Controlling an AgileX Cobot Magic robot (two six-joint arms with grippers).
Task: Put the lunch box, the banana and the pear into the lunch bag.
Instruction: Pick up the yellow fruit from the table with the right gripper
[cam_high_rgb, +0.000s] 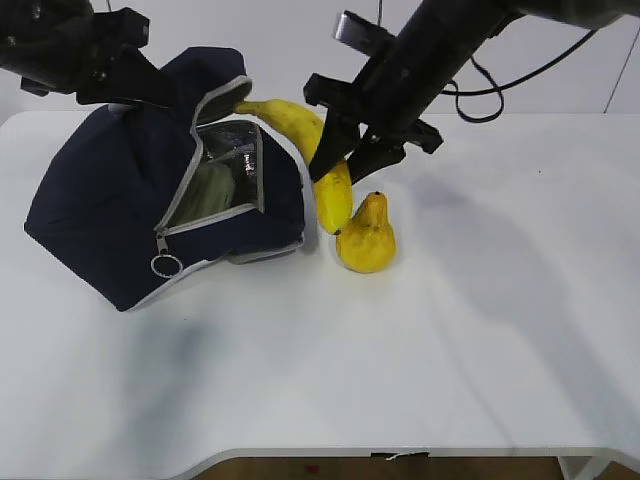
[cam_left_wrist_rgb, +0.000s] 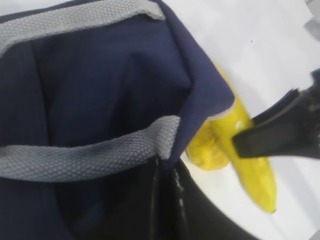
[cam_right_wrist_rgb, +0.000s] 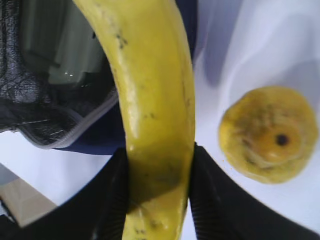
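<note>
The navy lunch bag (cam_high_rgb: 100, 200) lies tilted at the left with its zipper flap open. The sage-green lunch box (cam_high_rgb: 208, 190) is inside it and also shows in the right wrist view (cam_right_wrist_rgb: 70, 55). My right gripper (cam_high_rgb: 340, 172) is shut on the banana (cam_high_rgb: 320, 150) near its lower end, with the upper tip at the bag's opening. In the right wrist view the gripper (cam_right_wrist_rgb: 159, 150) clamps the banana (cam_right_wrist_rgb: 150, 75) from both sides. The pear (cam_high_rgb: 367, 235) stands upright on the table just right of the banana. My left gripper (cam_high_rgb: 165, 92) is shut on the bag's top fabric (cam_left_wrist_rgb: 100, 85).
The white table (cam_high_rgb: 450, 330) stretches to the right and front of the bag. A grey zipper pull ring (cam_high_rgb: 164, 265) hangs at the bag's front corner. Grey webbing handles (cam_left_wrist_rgb: 75, 160) cross the bag's top. The right arm's cable (cam_high_rgb: 500, 95) hangs behind.
</note>
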